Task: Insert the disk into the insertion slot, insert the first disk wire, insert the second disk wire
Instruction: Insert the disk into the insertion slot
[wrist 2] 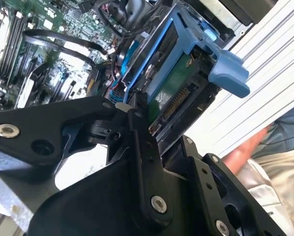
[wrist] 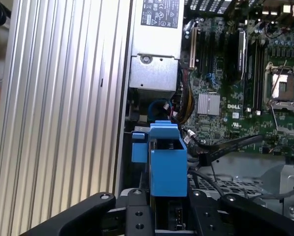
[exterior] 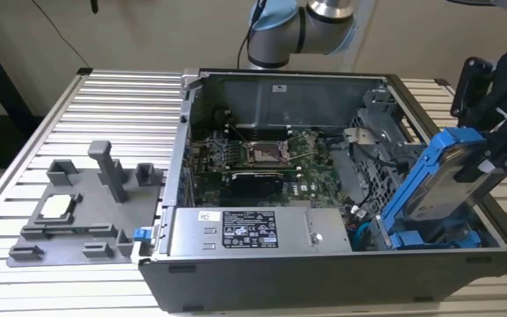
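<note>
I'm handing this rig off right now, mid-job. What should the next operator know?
Hand: shut on the disk, held tilted, its lower end inside the computer case at the exterior view's right.
Done: disk grasped and at the case.
Left: seating the disk. In the second wrist view its connector is bare with nothing plugged in, so both wire steps remain.

The counter [exterior: 113, 105] is a pale metal top made of long parallel ribs. Two things lie directly on it. An open computer case [exterior: 324, 281] rests on its side straight below the fingers [exterior: 491, 162], open face up. A flat grey fixture plate [exterior: 68, 228] with upright posts lies well apart from the fingers, beyond the case and just beside its wall. In the first wrist view, bare ribs run alongside the case.
</note>
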`<state>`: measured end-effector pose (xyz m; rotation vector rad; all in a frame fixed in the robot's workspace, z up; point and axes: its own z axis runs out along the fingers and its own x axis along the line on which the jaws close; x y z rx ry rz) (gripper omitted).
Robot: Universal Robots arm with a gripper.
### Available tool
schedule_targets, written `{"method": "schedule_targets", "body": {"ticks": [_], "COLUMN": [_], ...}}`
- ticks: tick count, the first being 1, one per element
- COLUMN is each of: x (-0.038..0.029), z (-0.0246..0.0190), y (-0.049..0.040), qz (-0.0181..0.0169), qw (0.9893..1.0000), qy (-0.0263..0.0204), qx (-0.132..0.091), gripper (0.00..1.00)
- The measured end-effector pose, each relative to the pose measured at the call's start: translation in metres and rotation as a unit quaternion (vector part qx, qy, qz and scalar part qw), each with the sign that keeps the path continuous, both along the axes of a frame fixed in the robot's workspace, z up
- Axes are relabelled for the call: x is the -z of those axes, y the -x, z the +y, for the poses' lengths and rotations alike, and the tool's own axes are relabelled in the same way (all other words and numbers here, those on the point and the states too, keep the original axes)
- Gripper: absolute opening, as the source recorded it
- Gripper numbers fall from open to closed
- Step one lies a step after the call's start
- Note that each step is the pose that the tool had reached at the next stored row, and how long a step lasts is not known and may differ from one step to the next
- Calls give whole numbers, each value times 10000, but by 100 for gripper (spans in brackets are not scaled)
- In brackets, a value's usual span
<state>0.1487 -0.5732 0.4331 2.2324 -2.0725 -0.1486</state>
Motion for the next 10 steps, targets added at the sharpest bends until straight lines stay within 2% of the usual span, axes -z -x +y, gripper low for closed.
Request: {"method": "schedule_targets", "body": {"ticks": [1,2,4,10], "x": [-5,-5,1,28], "z": [0,1,0,0], "y": [-10,-15,-24,-72], "qz": [36,42,42,49], "qw": [10000,10000,10000,9999], "qy": [0,3,18,18], "qx": [0,0,35,156], "gripper": [32,32,32,32]}}
